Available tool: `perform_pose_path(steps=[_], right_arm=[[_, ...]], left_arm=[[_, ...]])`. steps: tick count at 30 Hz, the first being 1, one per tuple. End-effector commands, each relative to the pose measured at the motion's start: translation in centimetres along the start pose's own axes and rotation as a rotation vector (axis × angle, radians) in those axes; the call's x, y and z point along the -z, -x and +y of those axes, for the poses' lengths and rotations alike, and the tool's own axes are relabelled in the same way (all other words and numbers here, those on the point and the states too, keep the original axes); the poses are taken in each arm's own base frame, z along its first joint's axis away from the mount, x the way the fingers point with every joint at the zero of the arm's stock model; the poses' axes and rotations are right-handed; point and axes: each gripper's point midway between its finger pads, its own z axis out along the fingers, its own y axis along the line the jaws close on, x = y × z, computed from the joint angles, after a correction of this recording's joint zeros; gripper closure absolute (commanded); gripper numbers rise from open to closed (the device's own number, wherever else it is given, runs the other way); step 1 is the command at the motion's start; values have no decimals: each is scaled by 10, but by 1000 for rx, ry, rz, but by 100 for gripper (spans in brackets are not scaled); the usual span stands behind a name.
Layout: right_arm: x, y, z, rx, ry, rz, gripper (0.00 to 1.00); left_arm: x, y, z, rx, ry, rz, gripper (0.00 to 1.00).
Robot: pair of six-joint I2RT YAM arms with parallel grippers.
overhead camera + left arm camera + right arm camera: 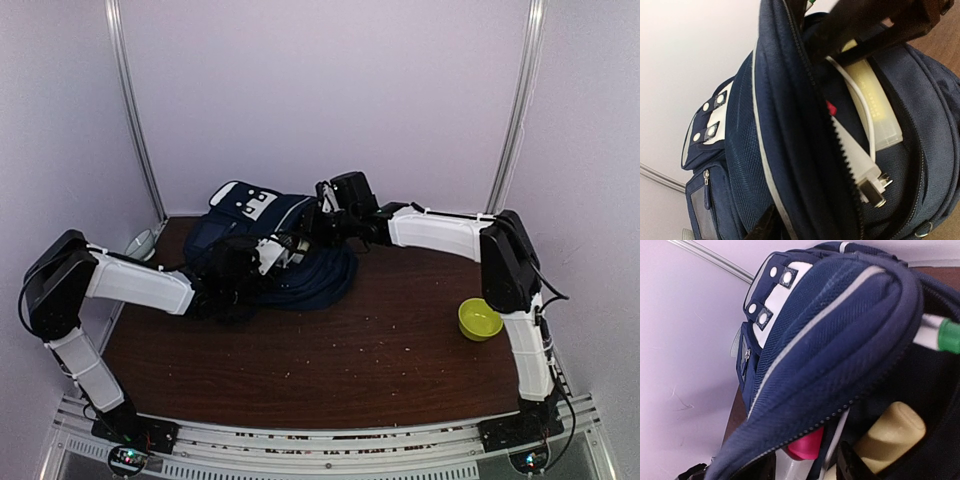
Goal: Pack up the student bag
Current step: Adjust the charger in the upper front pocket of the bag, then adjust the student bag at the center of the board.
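The navy student bag (262,232) lies at the back of the table with its main zip open. My left gripper (243,268) is at the bag's near rim. In the left wrist view only one finger (762,227) shows, and the rim's fold (805,150) covers the other. Inside lie a white charger with cable (860,165) and a translucent case (880,110). My right gripper (322,218) (805,467) hovers at the far rim with its jaws apart and the white cable running between them. Under the flap I see a pink object (807,445), a cream bottle (892,432) and a green-capped marker (940,336).
A yellow-green bowl (480,319) sits on the brown table (380,350) by the right arm. A pale bowl (142,243) stands at the back left corner. White walls close in the back and both sides.
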Motion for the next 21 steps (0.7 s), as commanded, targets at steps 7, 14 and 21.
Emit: perform_pose_path(steps=[7, 14, 21], right_arm=[[58, 34, 1, 104, -80, -15, 52], [70, 29, 8, 124, -50, 18, 52], [75, 15, -8, 124, -98, 43, 52]], left_arm=[[9, 3, 29, 119, 69, -27, 58], [28, 16, 23, 123, -31, -100, 49], [80, 49, 6, 72, -263, -293, 40]])
